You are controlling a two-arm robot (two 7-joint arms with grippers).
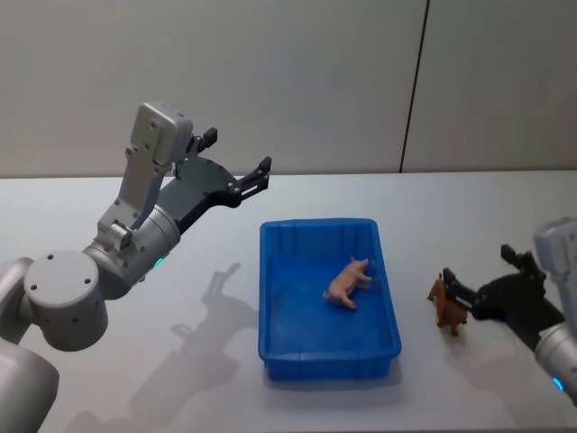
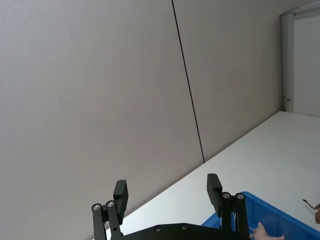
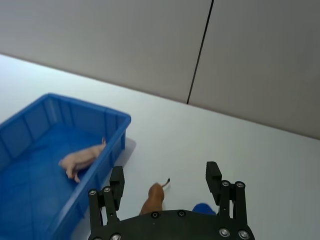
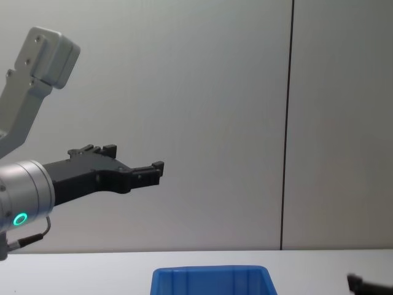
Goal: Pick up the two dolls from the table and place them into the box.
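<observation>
The right gripper [image 1: 478, 264] spreads its fingers wide and empty, the brown doll [image 1: 448, 305] standing on the surface [image 1: 469, 198] just beside one fingertip, the pink doll [image 1: 350, 281] inside the blue box [image 1: 329, 223] beyond, while the left gripper [image 1: 237, 153] hangs raised, fingers wide.

The box [image 1: 270, 298] is coloured bright blue throughout, and a faint grid of squares is seen on its floor. Inside the box a pale pink doll [image 1: 350, 281] is shown; just to the right of the box a reddish-brown doll [image 1: 448, 307] with a darker tail is seen. The table [image 1: 212, 234] under the box is plain white, unpatterned. The left gripper [image 1: 236, 152] and the right gripper [image 1: 480, 271] are finished in matt black, on silver-grey arms. A green ring light [image 4: 21, 219] is lit on the left arm. Behind the box the wall [image 1: 270, 81] is plain grey-beige, crossed by one dark vertical seam [image 1: 413, 90].
</observation>
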